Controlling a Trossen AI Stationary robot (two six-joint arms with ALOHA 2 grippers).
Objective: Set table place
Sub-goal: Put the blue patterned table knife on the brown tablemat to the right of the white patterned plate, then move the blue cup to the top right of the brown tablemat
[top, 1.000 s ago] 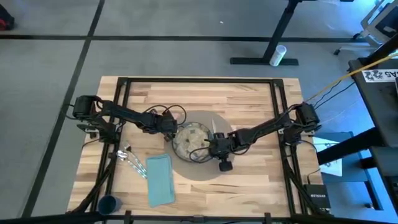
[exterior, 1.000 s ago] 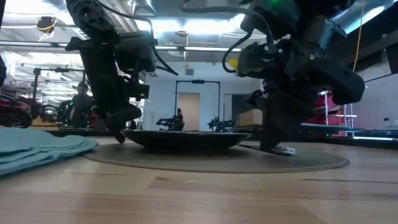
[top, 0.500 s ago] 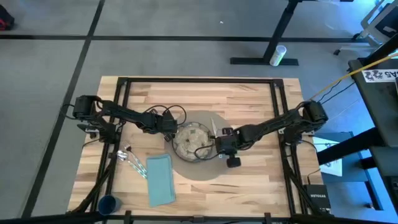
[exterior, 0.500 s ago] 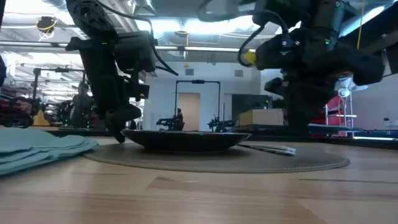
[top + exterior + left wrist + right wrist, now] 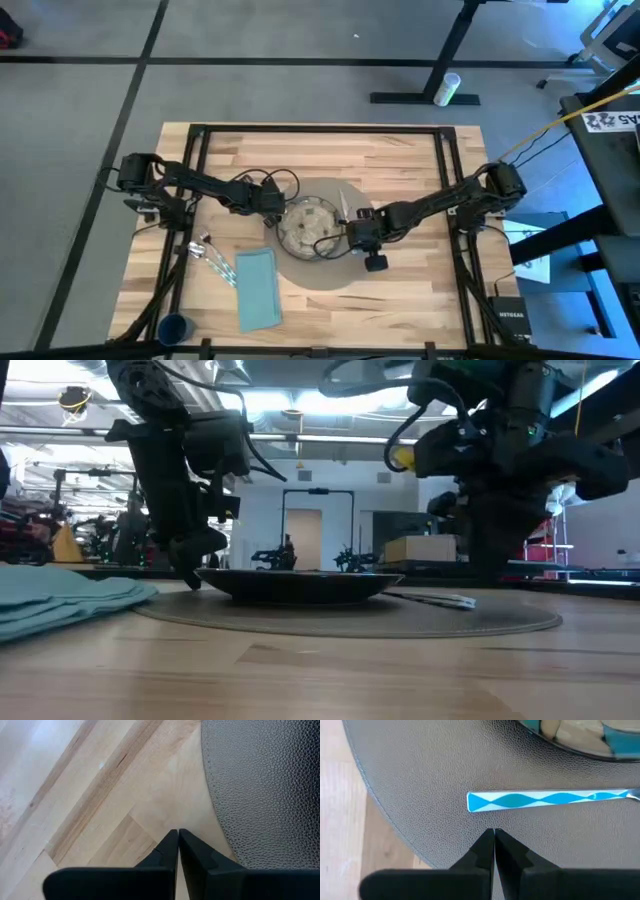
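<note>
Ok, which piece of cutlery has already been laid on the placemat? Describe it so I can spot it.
Find the round grey-brown placemat in the middle of the table, with the speckled plate on it. The piece lies on the mat just right of the plate, by the right gripper. The other cutlery lies off the mat, left of the teal napkin.

Butcher-block table (image 5: 400, 150) bearing round placemat (image 5: 330, 268), teal napkin (image 5: 257, 290), loose cutlery (image 5: 208, 258), dark-blue cup (image 5: 174, 328).

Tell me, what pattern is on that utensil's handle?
The handle has a blue-and-white wavy diamond pattern, clearest in the right wrist view.
</note>
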